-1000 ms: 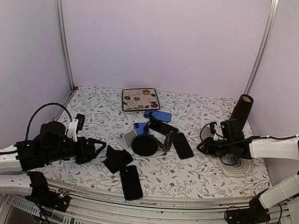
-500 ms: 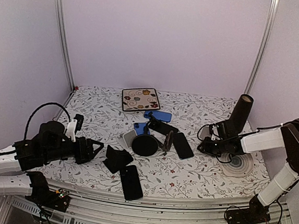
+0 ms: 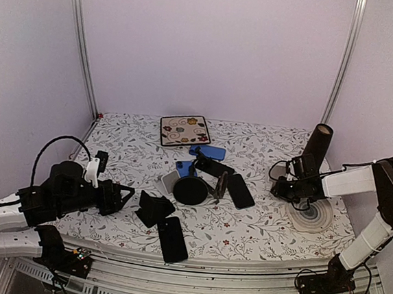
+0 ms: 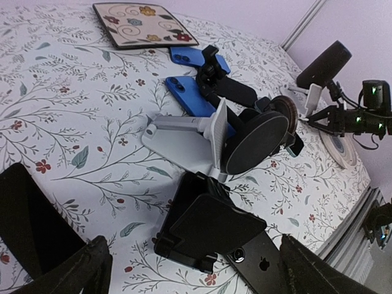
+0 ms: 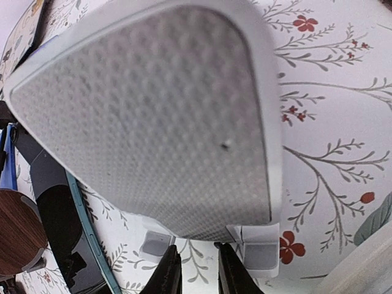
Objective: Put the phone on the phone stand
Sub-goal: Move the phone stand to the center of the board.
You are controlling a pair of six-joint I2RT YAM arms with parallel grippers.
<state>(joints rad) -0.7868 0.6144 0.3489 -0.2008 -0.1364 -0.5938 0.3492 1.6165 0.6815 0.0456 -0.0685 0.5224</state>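
A black phone (image 3: 172, 238) lies face down near the front edge, with its camera lens and logo showing in the left wrist view (image 4: 263, 269). Just behind it sits a black phone stand (image 3: 153, 208) (image 4: 208, 223). My left gripper (image 3: 127, 197) (image 4: 196, 272) hovers low just left of both, open wide and empty. At the right, my right gripper (image 3: 280, 189) (image 5: 196, 257) has its fingers close together at the lower edge of a white phone stand (image 5: 153, 116) with a dotted grey pad. The fingers sit between the stand's two lips. The grip itself is hidden.
A white stand, a black stand with a round pad (image 3: 191, 189), blue phones (image 3: 208, 151) and a dark phone (image 3: 241, 190) crowd the middle. A patterned mat (image 3: 185, 130) lies at the back. A cardboard tube (image 3: 317, 147) and a round coaster (image 3: 312, 215) sit by the right arm.
My right gripper has drawn back to the right, toward the tube and coaster, and its fingers have closed a little. The left arm has barely moved.
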